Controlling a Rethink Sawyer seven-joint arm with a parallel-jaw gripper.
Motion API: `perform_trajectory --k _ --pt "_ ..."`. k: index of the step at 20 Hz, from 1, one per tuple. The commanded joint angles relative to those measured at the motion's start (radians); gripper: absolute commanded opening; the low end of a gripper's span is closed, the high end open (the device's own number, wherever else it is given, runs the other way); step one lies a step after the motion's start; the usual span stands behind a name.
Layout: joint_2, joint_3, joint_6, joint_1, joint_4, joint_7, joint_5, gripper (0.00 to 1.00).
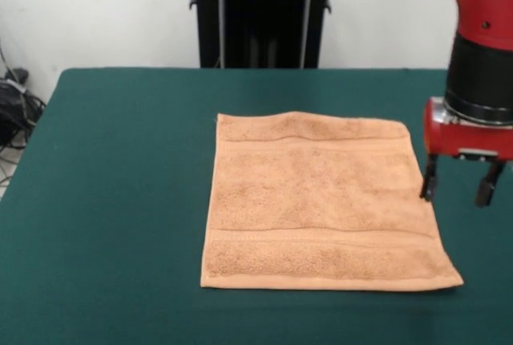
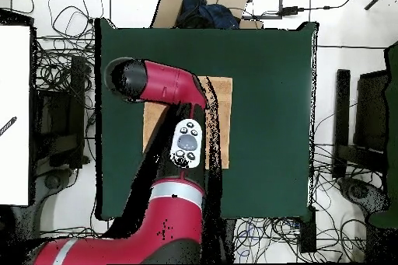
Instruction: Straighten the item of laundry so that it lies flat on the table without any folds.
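Note:
The item of laundry (image 1: 317, 200) is a peach-orange terry towel spread flat on the green table (image 1: 112, 200), with woven bands near its far and near edges. Its far edge ripples slightly near the middle; no folds show. My gripper (image 1: 458, 183) hangs just off the towel's right edge, above the table, open, with nothing between its black fingers (image 1: 430, 180). In the overhead view the red arm (image 2: 167, 83) covers much of the towel (image 2: 220, 122), and the gripper itself is hidden under the arm.
Green table surface surrounds the towel on all sides. The black pedestal (image 1: 263, 12) stands beyond the far edge. Cables (image 1: 16, 108) lie off the table's left side. A cardboard box (image 2: 204, 1) sits off the table's top edge in the overhead view.

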Motion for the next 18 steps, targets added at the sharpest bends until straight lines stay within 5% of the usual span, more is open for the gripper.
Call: perform_trajectory --k 1,18 --pt "-0.061 0.119 -0.011 -0.079 0.227 0.044 -0.023 1.0" --pt "-0.072 0.205 -0.133 -0.143 0.327 0.043 -0.047 1.0"
